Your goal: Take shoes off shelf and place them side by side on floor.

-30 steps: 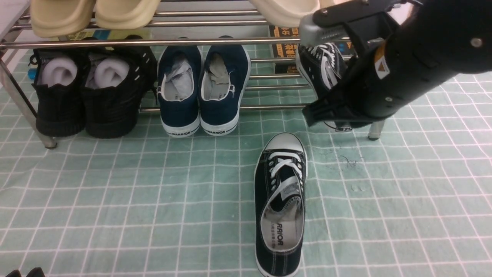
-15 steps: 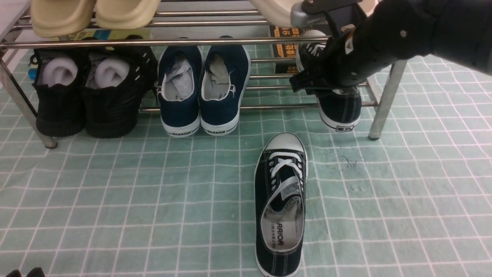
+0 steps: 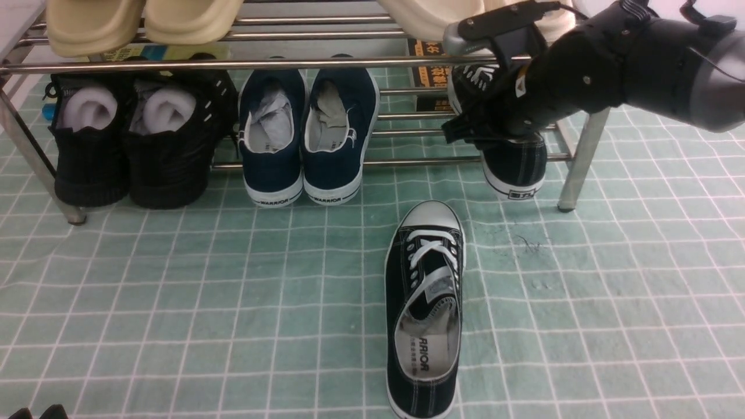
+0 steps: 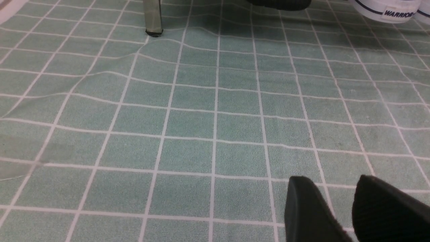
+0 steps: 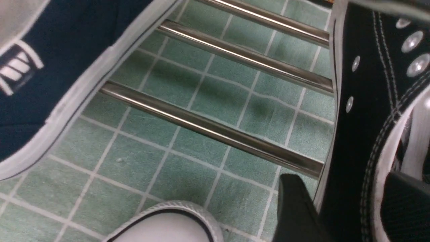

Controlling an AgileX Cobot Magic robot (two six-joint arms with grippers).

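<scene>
One black canvas shoe (image 3: 425,302) lies on the pale green gridded floor (image 3: 174,302), toe toward the shelf (image 3: 233,64). The other shoe (image 3: 515,166) sits on the lower tier at the right, heel sticking out over the front bar. My right gripper (image 3: 465,131) is open and straddles this shoe's (image 5: 362,101) side wall, one finger outside by the sole and one inside the opening (image 5: 346,181). My left gripper (image 4: 336,183) hovers low over bare floor (image 4: 188,124), open with nothing between its fingers; only its tips (image 3: 35,412) show in the front view.
Navy slip-ons (image 3: 308,134) and black knit shoes (image 3: 128,139) fill the rest of the lower tier. Beige slippers (image 3: 139,20) rest on the top tier. A steel leg (image 3: 582,157) stands just right of the shelved shoe. The floor cloth is wrinkled near another leg (image 4: 153,16).
My right arm has swung from in front of the rack in toward the shelved shoe, and its jaws have opened around the shoe's side. Both shoes lie where they were.
</scene>
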